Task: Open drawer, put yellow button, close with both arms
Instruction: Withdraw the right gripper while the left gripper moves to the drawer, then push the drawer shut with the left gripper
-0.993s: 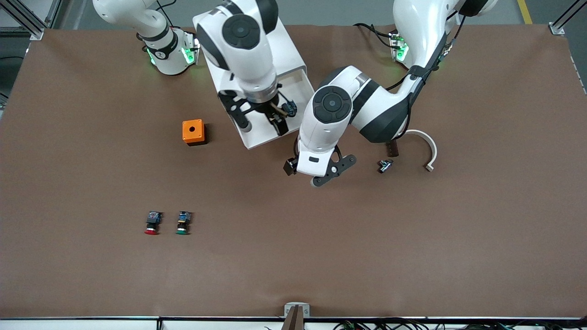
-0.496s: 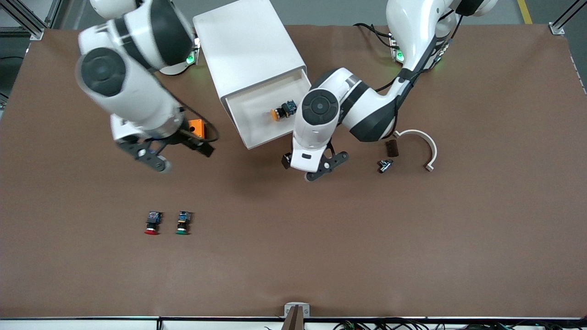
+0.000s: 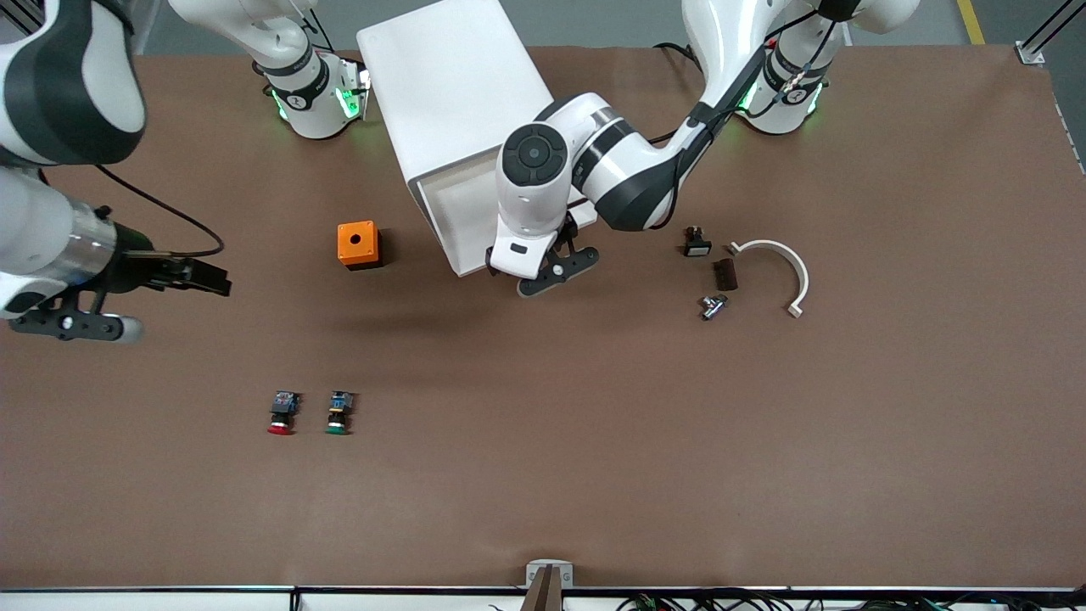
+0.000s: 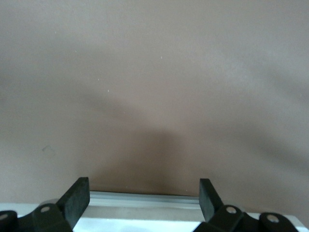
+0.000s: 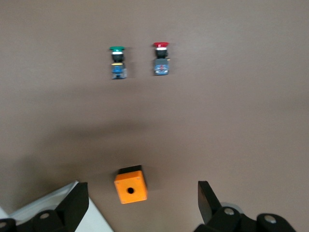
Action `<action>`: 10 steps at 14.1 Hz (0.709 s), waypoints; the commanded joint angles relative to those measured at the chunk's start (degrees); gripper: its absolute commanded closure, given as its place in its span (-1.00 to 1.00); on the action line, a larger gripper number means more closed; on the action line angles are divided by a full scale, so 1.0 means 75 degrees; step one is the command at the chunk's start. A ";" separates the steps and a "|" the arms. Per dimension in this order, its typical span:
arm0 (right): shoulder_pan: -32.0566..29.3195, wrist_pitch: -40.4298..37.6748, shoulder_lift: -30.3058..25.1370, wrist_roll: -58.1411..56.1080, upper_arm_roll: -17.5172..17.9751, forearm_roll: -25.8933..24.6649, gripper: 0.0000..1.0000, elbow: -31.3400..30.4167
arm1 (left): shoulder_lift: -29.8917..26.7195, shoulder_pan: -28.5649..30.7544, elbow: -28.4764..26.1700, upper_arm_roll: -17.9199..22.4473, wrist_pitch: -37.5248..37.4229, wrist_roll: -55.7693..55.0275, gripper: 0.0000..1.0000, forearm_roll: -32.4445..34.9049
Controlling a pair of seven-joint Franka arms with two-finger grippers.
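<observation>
Cabinet (image 3: 450, 81): smooth white box standing on the brown matte tabletop (image 3: 594, 441).
Drawer (image 3: 454, 225): uppermost one, pulled out; shallow white tray with a cream front edge (image 4: 145, 197).
Yellow button: hidden from view under the left arm; its place cannot be told.
Left hand (image 3: 543, 270): black, fingers (image 4: 77, 198) spread apart, empty, at the drawer's front edge.
Right hand (image 3: 127, 297): fingers (image 5: 75, 205) spread apart, empty, over the right arm's end of the tabletop.
Orange box (image 3: 358, 244): square block with a round hole on top, beside the drawer.
Red button (image 3: 281, 413), green button (image 3: 339, 413): round caps, black bodies, side by side, nearer the front camera.
</observation>
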 commanded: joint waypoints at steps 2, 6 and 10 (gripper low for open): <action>-0.0214 -0.0113 -0.0077 -0.0228 0.0119 -0.0289 -1.00 0.0388 | -0.0182 -0.0223 -0.0178 -0.0031 -0.0340 -0.0145 -1.00 0.0056; -0.0412 -0.0241 -0.0077 -0.0263 -0.0045 -0.0325 -1.00 0.0400 | -0.0182 -0.0246 -0.0189 -0.0416 -0.0482 -0.0157 -1.00 0.0009; -0.0810 -0.0265 -0.0077 -0.1186 -0.0069 -0.0325 -1.00 0.0400 | -0.0158 -0.0340 -0.0224 -0.0523 -0.0494 -0.0157 -1.00 -0.0447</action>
